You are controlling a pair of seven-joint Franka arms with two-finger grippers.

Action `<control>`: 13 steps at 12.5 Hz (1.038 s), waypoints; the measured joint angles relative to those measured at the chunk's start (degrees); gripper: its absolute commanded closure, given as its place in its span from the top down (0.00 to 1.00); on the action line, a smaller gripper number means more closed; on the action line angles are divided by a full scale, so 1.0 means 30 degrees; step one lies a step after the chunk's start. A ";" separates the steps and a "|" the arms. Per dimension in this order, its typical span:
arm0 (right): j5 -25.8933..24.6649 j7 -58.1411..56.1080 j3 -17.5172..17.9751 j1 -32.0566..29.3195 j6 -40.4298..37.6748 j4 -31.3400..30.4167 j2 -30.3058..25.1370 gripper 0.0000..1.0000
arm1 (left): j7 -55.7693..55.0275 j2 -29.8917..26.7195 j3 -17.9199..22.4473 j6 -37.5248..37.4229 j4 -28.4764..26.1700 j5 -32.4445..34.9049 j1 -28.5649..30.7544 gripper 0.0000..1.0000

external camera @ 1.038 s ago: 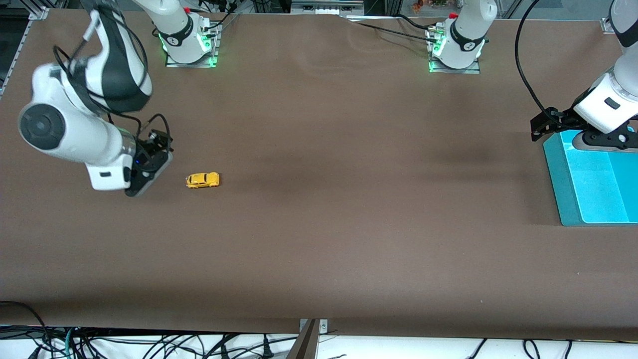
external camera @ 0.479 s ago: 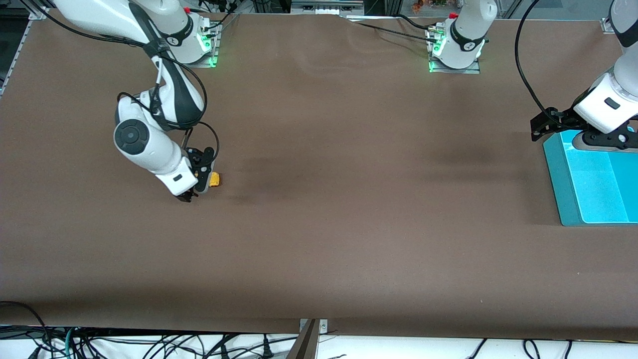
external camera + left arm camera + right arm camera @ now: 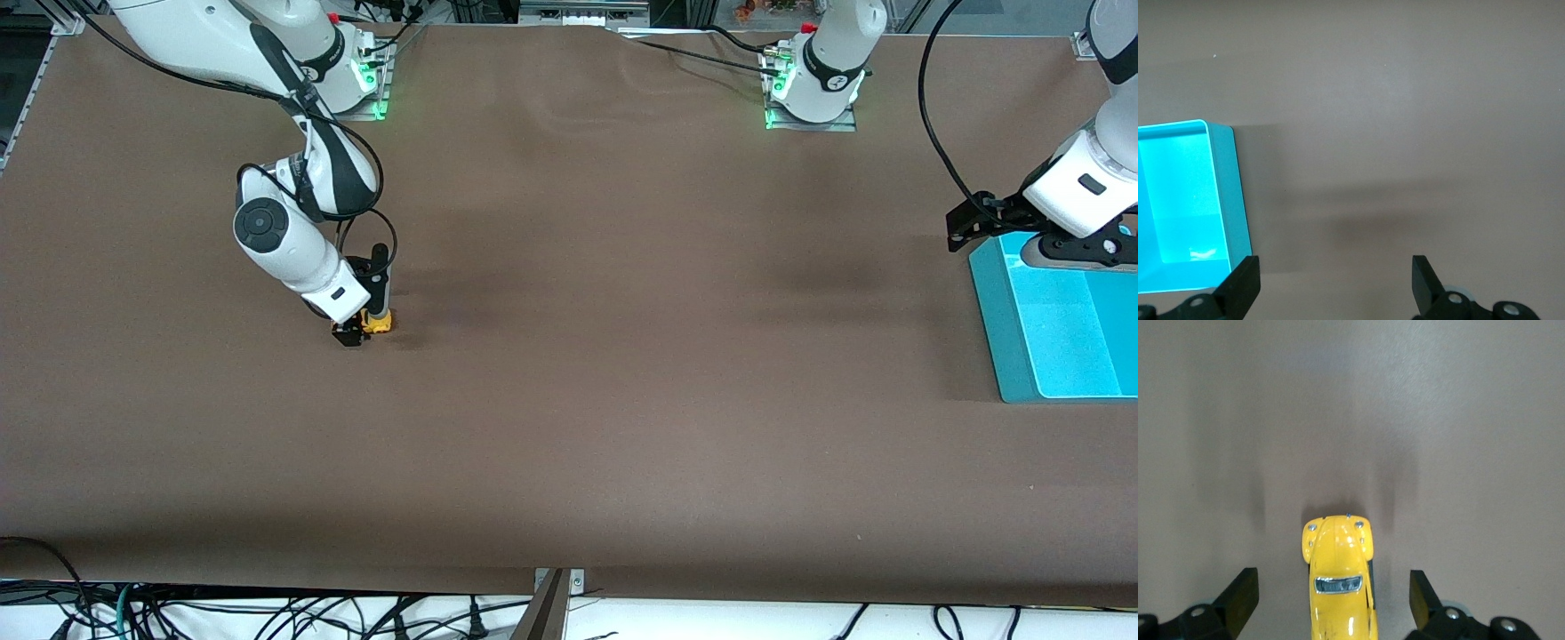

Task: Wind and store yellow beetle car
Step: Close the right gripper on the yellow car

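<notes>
the yellow car (image 3: 380, 323) (image 3: 1338, 580) sits on the brown table (image 3: 622, 400) toward the right arm's end, between the spread fingers of the right gripper (image 3: 360, 329) (image 3: 1331, 603), ungrasped. the left gripper (image 3: 978, 222) (image 3: 1335, 287) waits open over the teal bin (image 3: 1005, 338) (image 3: 1231, 193).

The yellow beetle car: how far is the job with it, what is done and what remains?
Nothing looks finished. The yellow beetle car stands on the brown table, toward the right arm's end. In hand: the right gripper is down around the car, fingers open on both sides, not gripping it. Winding and storing remain. The left gripper waits, open, at the turquoise bin, which holds no car.
</notes>
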 measured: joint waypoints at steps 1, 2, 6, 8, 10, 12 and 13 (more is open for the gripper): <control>0.0000 -0.0334 -0.0011 -0.0212 0.0257 -0.0138 0.0062 0.90 | 0.0000 0.0000 0.0001 0.0000 0.0000 0.0000 0.0000 1.00; 0.0000 -0.0676 -0.0033 -0.0460 0.0465 -0.0201 0.0185 0.78 | 0.0000 0.0000 0.0002 0.0000 0.0000 0.0000 0.0000 1.00; 0.0000 -0.1072 -0.0043 -0.0823 0.0777 -0.0209 0.0531 0.20 | 0.0000 0.0000 0.0006 0.0000 0.0000 0.0000 0.0000 1.00; 0.0000 -0.1073 -0.0036 -0.0822 0.0799 -0.0206 0.0526 0.03 | 0.0000 0.0000 0.0006 0.0000 0.0000 0.0000 0.0001 1.00; 0.0000 -0.1073 -0.0036 -0.0822 0.0800 -0.0207 0.0526 0.02 | 0.0000 0.0000 0.0006 -0.0001 0.0000 0.0000 0.0001 1.00; 0.0000 -0.1073 -0.0046 -0.0866 0.0800 -0.0207 0.0526 0.02 | 0.0000 0.0000 0.0006 -0.0001 0.0000 0.0000 0.0001 1.00; 0.0000 -0.1073 -0.0048 -0.0928 0.0799 -0.0207 0.0526 0.02 | 0.0000 0.0000 0.0006 -0.0001 0.0000 0.0000 0.0001 1.00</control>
